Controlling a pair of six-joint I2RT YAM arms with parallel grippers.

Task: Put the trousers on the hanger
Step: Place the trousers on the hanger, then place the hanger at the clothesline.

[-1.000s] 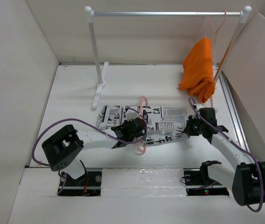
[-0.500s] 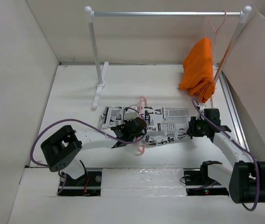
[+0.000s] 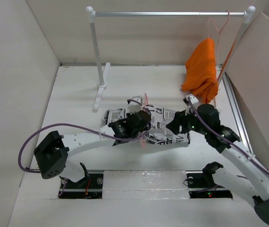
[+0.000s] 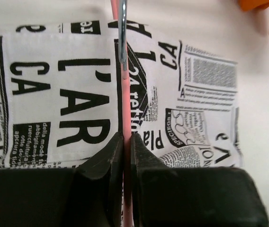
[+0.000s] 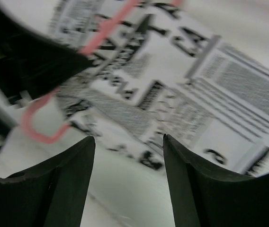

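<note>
I see the trousers (image 3: 160, 126) lying flat on the white table (image 3: 77, 90), about midway between the two arms and well back from the front edge. They are folded into a rough rectangle. The cloth is white and covered in black newspaper print. In the left wrist view I make out big block letters such as "L'AR" and "CA", columns of fine text and a small line drawing. The fabric (image 4: 63, 94) looks smooth there, with straight edges and a stitched hem down its left side.

The hanger (image 4: 124, 101) is a thin pale pink rod running straight across the print, away from the camera. Its far stretch looks grey and shiny. The left gripper (image 4: 126, 142) has its two black fingers pinched tight on that rod, with only the rod between them. From above, the left gripper (image 3: 141, 120) sits over the middle of the trousers, and a bit of pink shows past the far edge (image 3: 145, 100).

The right gripper (image 5: 127, 142) hovers above the right part of the trousers, fingers spread wide and holding nothing. Its view is blurred, but a curved pink corner of the hanger (image 5: 35, 133) shows beyond the cloth.

An orange cloth (image 3: 203, 71) hangs from the rail (image 3: 167, 14) at the far right.
</note>
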